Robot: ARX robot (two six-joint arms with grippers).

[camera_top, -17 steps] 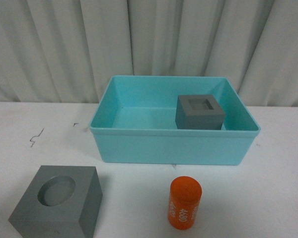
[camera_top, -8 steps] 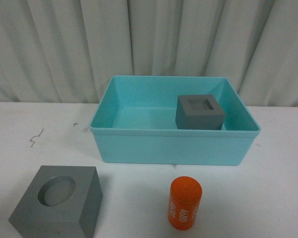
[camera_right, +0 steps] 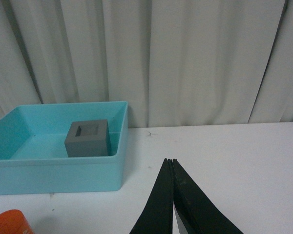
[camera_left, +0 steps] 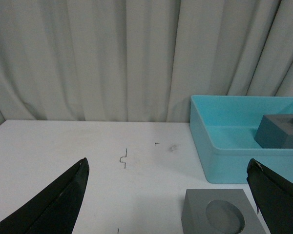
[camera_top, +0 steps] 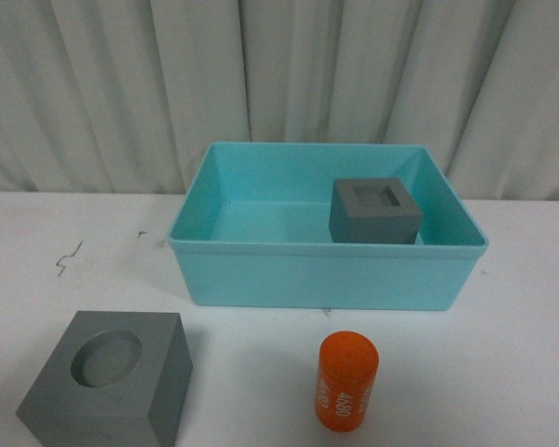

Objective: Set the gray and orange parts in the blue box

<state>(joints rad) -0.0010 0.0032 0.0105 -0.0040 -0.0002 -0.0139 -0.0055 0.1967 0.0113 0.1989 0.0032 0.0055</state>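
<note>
The blue box (camera_top: 326, 275) stands at the table's middle back. Inside it, on its right side, rests a gray cube with a square recess (camera_top: 374, 210). A larger gray cube with a round recess (camera_top: 110, 381) sits on the table at the front left. The orange cylinder (camera_top: 346, 381) with white digits stands upright in front of the box. Neither arm shows in the front view. My left gripper (camera_left: 168, 168) is open, with the round-recess cube (camera_left: 220, 218) ahead between its fingers. My right gripper (camera_right: 171, 160) is shut and empty, to the right of the box (camera_right: 58, 173) and the cylinder (camera_right: 10, 223).
A white curtain (camera_top: 279, 84) hangs right behind the table. Small dark marks (camera_top: 68, 257) dot the white tabletop left of the box. Bare tabletop lies to the right of the box and cylinder.
</note>
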